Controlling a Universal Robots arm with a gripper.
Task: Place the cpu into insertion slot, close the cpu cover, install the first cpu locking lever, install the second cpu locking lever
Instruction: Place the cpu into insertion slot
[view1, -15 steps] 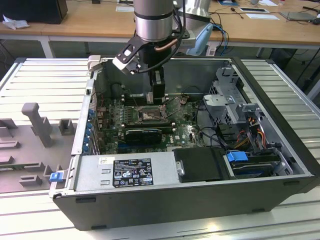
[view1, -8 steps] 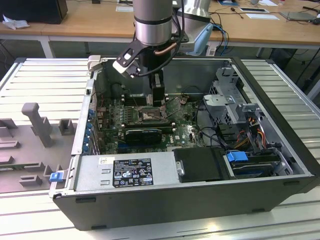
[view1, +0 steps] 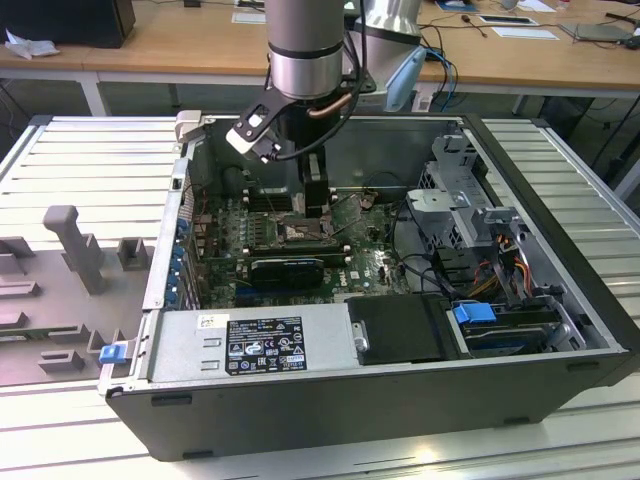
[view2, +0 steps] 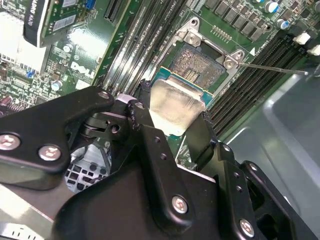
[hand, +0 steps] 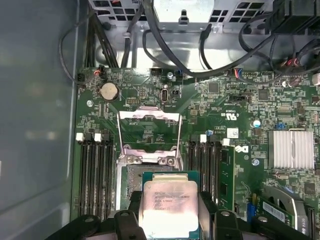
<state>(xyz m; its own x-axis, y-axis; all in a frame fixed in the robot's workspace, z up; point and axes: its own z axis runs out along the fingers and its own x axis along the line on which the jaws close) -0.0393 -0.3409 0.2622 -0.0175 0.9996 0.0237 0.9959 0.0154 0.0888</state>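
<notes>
First wrist view: silvery, green-rimmed square cpu (hand: 169, 202) gripped in the closed pincer (hand: 170, 214), over the insertion slot (hand: 131, 183)

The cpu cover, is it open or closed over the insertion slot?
Open: in the first wrist view the cpu cover is swung back off the insertion slot, its pins bare; the hand holds the cpu.

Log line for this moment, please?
jaws: shut on cpu | cpu: above insertion slot, not seated | cpu cover: open
</notes>
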